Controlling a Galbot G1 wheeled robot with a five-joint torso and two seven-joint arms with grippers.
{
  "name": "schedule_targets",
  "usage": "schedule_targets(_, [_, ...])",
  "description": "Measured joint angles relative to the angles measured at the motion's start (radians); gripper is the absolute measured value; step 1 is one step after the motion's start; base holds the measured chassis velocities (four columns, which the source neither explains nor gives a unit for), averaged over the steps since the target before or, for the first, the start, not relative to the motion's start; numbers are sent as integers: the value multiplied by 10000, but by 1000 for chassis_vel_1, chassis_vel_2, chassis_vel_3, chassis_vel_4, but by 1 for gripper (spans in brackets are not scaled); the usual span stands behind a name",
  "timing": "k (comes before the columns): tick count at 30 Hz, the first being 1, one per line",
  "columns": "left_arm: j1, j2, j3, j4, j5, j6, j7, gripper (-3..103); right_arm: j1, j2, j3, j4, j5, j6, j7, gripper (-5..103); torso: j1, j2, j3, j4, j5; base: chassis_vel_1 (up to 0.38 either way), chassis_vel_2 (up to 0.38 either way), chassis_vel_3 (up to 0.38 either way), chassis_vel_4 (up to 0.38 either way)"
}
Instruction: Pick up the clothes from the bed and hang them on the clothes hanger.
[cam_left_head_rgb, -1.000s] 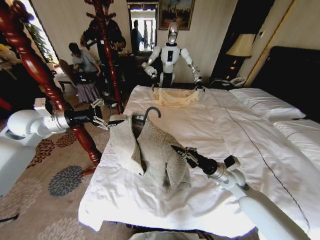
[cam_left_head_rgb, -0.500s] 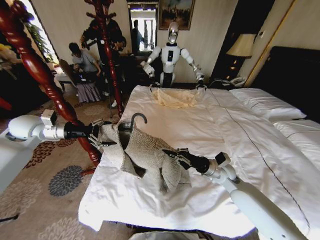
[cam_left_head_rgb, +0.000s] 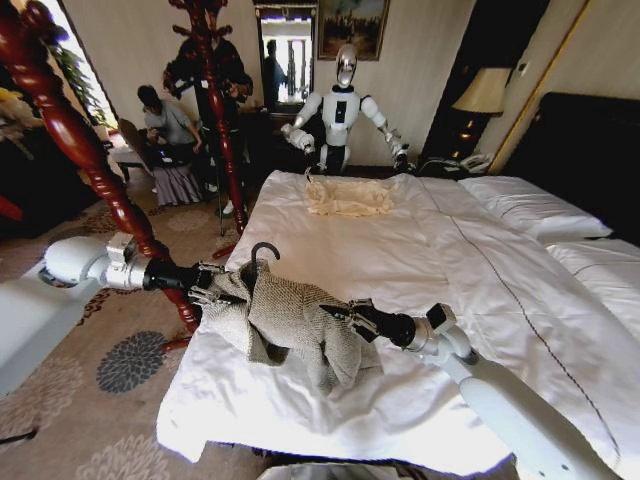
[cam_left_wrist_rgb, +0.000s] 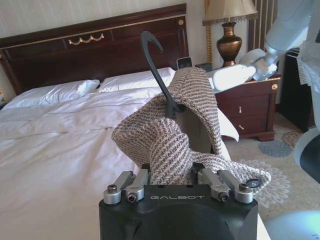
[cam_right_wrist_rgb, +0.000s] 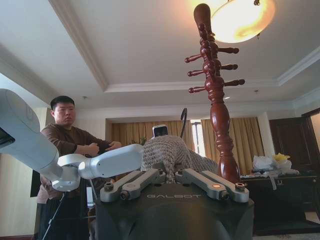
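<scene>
Herringbone cloth fills the space between both of my arms: the clothes (cam_left_head_rgb: 295, 325), the grey-beige woven jacket, hang bunched just above the near left corner of the bed (cam_left_head_rgb: 400, 250), lifted off the white duvet except for a lower fold that droops onto it. My left gripper (cam_left_head_rgb: 215, 290) comes in from the left over the carpet and has its jaws closing on the jacket's left edge; in the left wrist view the fabric (cam_left_wrist_rgb: 170, 145) wells up from between the fingers (cam_left_wrist_rgb: 137, 185) and spills over both sides of the left gripper (cam_left_wrist_rgb: 172, 182). My right gripper (cam_left_head_rgb: 345, 315) reaches in from the right across the duvet, jaws clamped on the opposite side of the jacket, so the cloth sags between the two grippers. In the right wrist view the weave (cam_right_wrist_rgb: 170, 152) sits pinched at the tips of the right gripper (cam_right_wrist_rgb: 167, 175).

I see the clothes hanger (cam_left_head_rgb: 262, 255) inside the jacket, its thin black hook poking up out of the collar, near the left gripper; the left wrist view shows the hook (cam_left_wrist_rgb: 155, 60) rising tilted from the neck of the garment. Its shoulder bar is hidden under the cloth. A red-brown turned wooden coat stand (cam_left_head_rgb: 100, 170) rises just behind my left arm, at the bed's corner.
</scene>
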Motion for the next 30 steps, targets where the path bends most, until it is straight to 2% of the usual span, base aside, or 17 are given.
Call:
schedule_targets(3, [1,-52,-86,111,18,-47,144,20,-2,-51,23,-13,-21,63,86,3,0,0,0,0,0,0,0,0,0])
schedule_targets(4, [1,-52,-86,111,18,-47,144,20,-2,-51,23,-13,-21,63,86,3,0,0,0,0,0,0,0,0,0])
schedule_targets(7, [66,-113,-260,144,-3,-60,136,10,7,-94,24,-14,-24,158,322,3,0,0,0,-1,0,0,0,0,0])
schedule_targets(9, [84,-121,-299,143,-6,-64,127,7,7,-99,24,-13,-24,185,366,3,0,0,0,0,0,0,0,0,0])
schedule_targets(10, [110,-135,-390,164,-6,-73,96,6,-3,-116,27,-14,-9,275,495,0,0,0,0,0,0,0,0,0,0])
schedule_targets(12, [125,-151,-497,222,-13,-88,61,6,-60,-132,60,-6,32,360,581,9,0,0,0,0,0,0,0,0,0])
schedule_targets(13, [125,-151,-497,222,-13,-88,61,6,-60,-132,60,-6,32,360,581,9,0,0,0,0,0,0,0,0,0])
schedule_targets(15, [101,-175,-630,361,-78,-132,29,6,-111,-145,238,-6,168,450,591,20,0,0,0,-1,0,0,0,0,0])
schedule_targets(17, [91,-184,-655,396,-103,-141,20,6,-110,-145,321,-15,252,454,580,25,0,0,0,0,0,0,0,0,0])
schedule_targets(18, [74,-195,-704,472,-168,-147,-11,6,-76,-139,546,-61,482,455,523,25,0,0,0,-1,1,0,0,0,0])
schedule_targets(20, [58,-201,-806,605,-330,-150,-62,6,46,-143,1015,-201,1021,405,461,36,0,0,0,0,0,0,0,0,0])
schedule_targets(22, [56,-202,-844,656,-406,-151,-73,6,90,-169,1235,-249,1302,346,464,36,1,-1,0,1,1,0,0,0,0])
schedule_targets(23, [55,-201,-876,693,-477,-152,-90,6,114,-211,1443,-275,1580,299,560,47,1,-1,1,1,0,0,0,0,0])
schedule_targets(25, [38,-160,-921,760,-668,-152,-158,6,117,-307,1858,-280,2039,249,1018,58,0,0,0,-1,0,0,0,0,0])
schedule_targets(27, [12,-139,-925,787,-731,-153,-206,6,95,-338,1991,-280,2130,246,1140,58,0,0,0,0,-1,0,0,0,0])
schedule_targets(29, [-88,-28,-928,850,-1037,-104,-545,6,-45,-405,2294,-271,2186,244,1333,69,0,-1,1,0,0,0,0,0,0])
schedule_targets(30, [-147,51,-930,880,-1262,-7,-997,6,-163,-438,2481,-223,2187,254,1468,74,0,0,0,-1,1,0,0,0,0])
